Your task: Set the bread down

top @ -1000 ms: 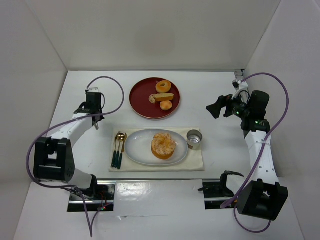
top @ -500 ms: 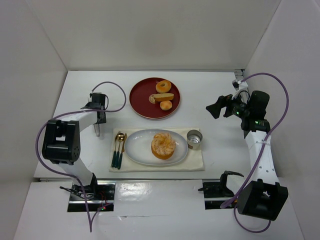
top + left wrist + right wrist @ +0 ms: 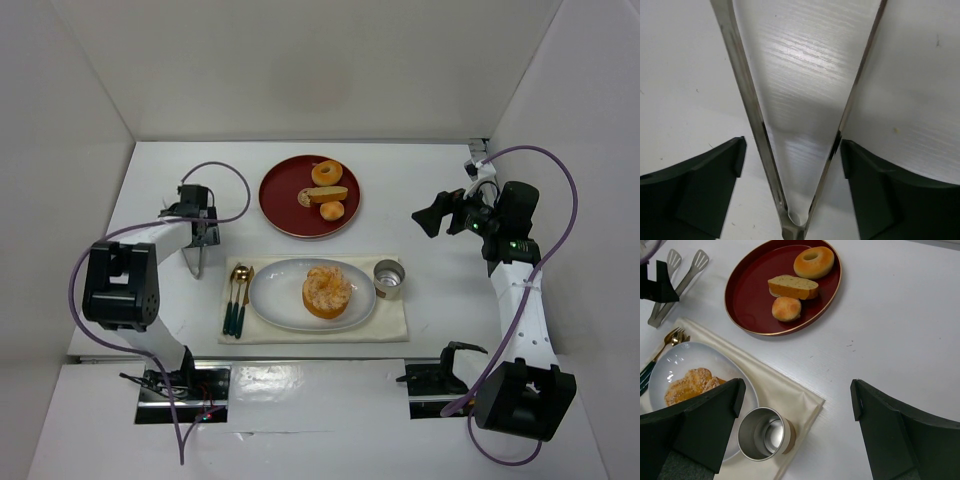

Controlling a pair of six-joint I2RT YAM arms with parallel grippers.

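The bread (image 3: 327, 291), a lumpy golden bun with a pale glazed top, sits on the white oval plate (image 3: 275, 300); the right wrist view shows the bread (image 3: 690, 385) at its left edge. My left gripper (image 3: 203, 238) is low over the table left of the plate. It is open, and its fingers stand either side of the metal tongs (image 3: 747, 100), which lie spread in a V on the table (image 3: 920, 75). My right gripper (image 3: 432, 213) hovers open and empty at the right, above the cup (image 3: 762, 435).
A red plate (image 3: 283, 190) at the back holds a ring doughnut (image 3: 325, 173), a slice of bread and a small bun. A steel cup (image 3: 389, 279) stands on the cream placemat (image 3: 395, 320) right of the white plate. A spoon and fork (image 3: 238, 290) lie on its left.
The left gripper has gone from shut to open, and the tongs have sprung apart between its fingers. The left arm folded in and moved slightly toward the placemat. The right arm is still.
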